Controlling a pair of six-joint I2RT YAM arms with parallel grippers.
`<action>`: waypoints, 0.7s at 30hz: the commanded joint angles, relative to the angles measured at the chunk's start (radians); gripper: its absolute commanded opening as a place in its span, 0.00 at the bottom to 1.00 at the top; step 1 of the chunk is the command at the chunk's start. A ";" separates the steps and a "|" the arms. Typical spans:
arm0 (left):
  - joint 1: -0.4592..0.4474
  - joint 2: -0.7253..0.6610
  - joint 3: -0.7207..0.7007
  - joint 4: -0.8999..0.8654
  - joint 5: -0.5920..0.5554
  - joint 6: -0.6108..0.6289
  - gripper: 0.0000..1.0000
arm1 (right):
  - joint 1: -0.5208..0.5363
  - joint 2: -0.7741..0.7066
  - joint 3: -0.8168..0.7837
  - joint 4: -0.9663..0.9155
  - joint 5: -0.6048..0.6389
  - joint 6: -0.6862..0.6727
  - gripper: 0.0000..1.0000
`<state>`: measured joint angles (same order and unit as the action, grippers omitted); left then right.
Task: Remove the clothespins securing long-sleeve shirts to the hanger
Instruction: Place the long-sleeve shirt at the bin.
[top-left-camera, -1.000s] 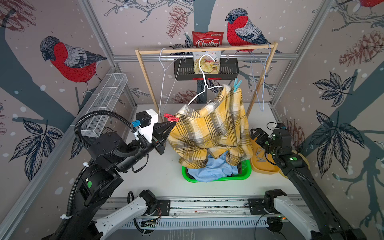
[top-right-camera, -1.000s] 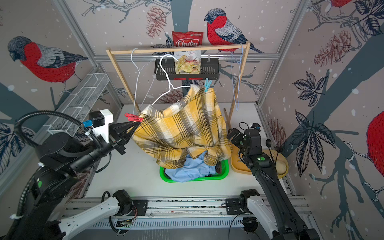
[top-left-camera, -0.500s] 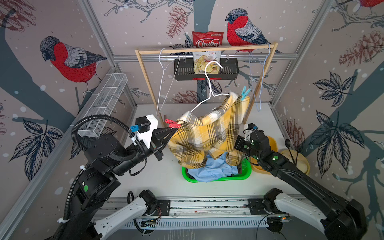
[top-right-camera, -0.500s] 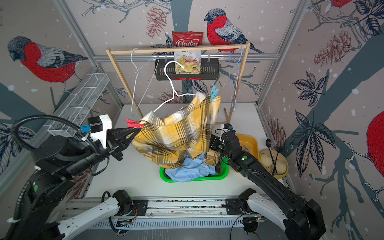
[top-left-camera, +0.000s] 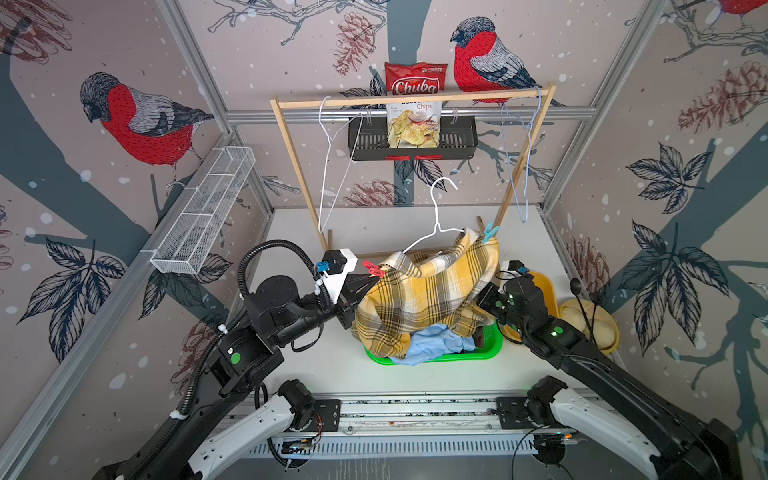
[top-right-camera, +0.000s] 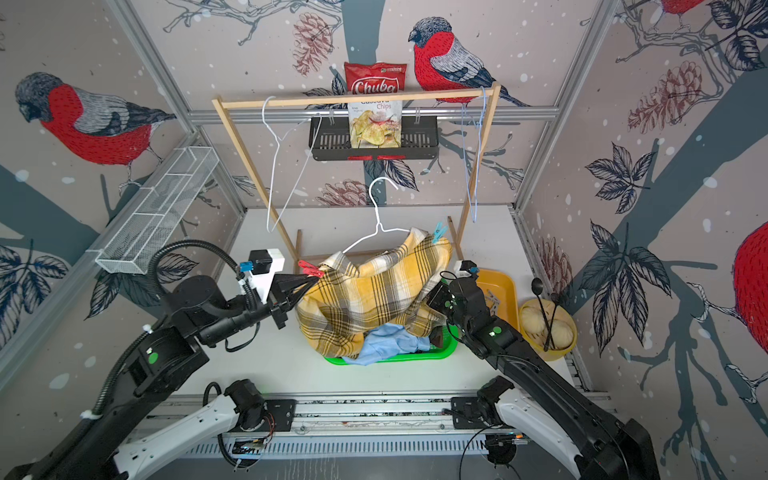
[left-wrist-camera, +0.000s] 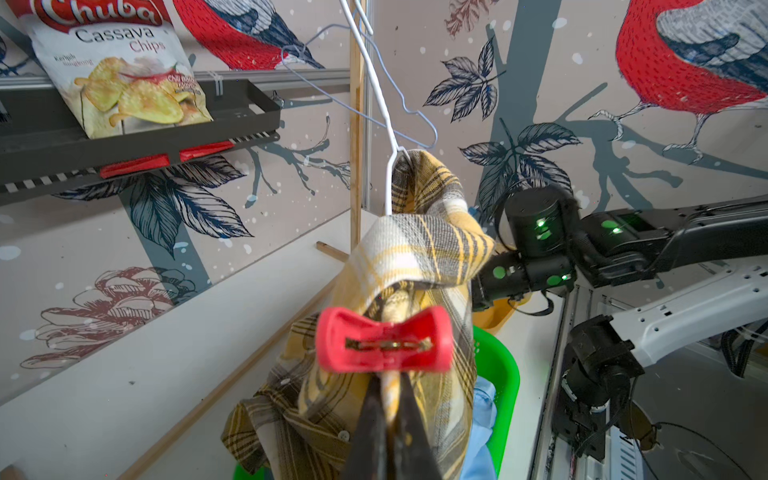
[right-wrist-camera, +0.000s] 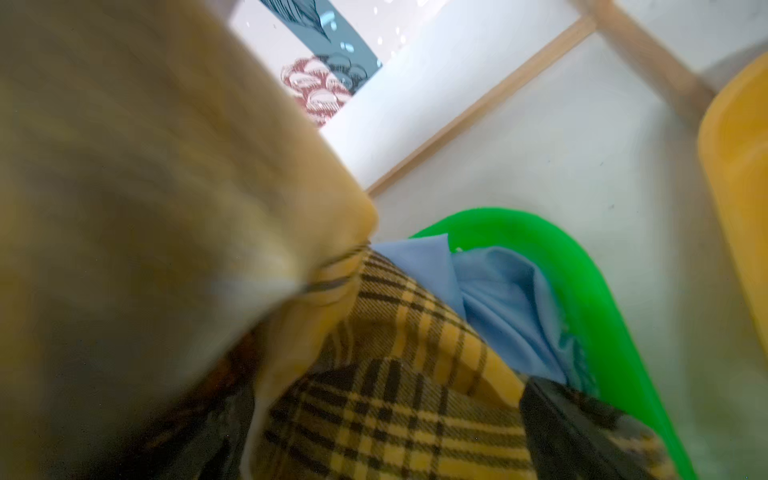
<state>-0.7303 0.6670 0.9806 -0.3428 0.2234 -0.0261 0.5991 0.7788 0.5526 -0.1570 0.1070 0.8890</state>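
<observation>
The yellow plaid shirt (top-left-camera: 428, 295) and its white wire hanger (top-left-camera: 436, 216) are not hooked on the wooden rail (top-left-camera: 411, 99). It seems only the left gripper (left-wrist-camera: 388, 380) carries them, its jaws pressed together on the shirt's shoulder just under the red clothespin (left-wrist-camera: 382, 345). If this grip slips, everything may drop into the green basket (top-left-camera: 492, 351) with both pins on. The right gripper (top-left-camera: 484, 297) stands wide apart, deep in the cloth, below the light blue clothespin (top-left-camera: 490, 232). Closing there would probably catch fabric, not the pin.
</observation>
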 joint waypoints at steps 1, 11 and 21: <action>-0.001 -0.018 -0.070 0.161 -0.069 -0.003 0.00 | -0.013 -0.072 0.006 -0.100 0.110 0.026 1.00; -0.007 0.051 -0.150 0.294 -0.185 0.049 0.00 | -0.043 -0.123 0.083 -0.195 0.141 -0.037 1.00; -0.200 0.160 -0.143 0.315 -0.405 0.224 0.00 | -0.291 -0.110 0.093 -0.124 -0.135 -0.099 1.00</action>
<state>-0.9035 0.8238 0.8394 -0.1253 -0.0845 0.1333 0.3641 0.6712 0.6449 -0.3237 0.0990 0.8162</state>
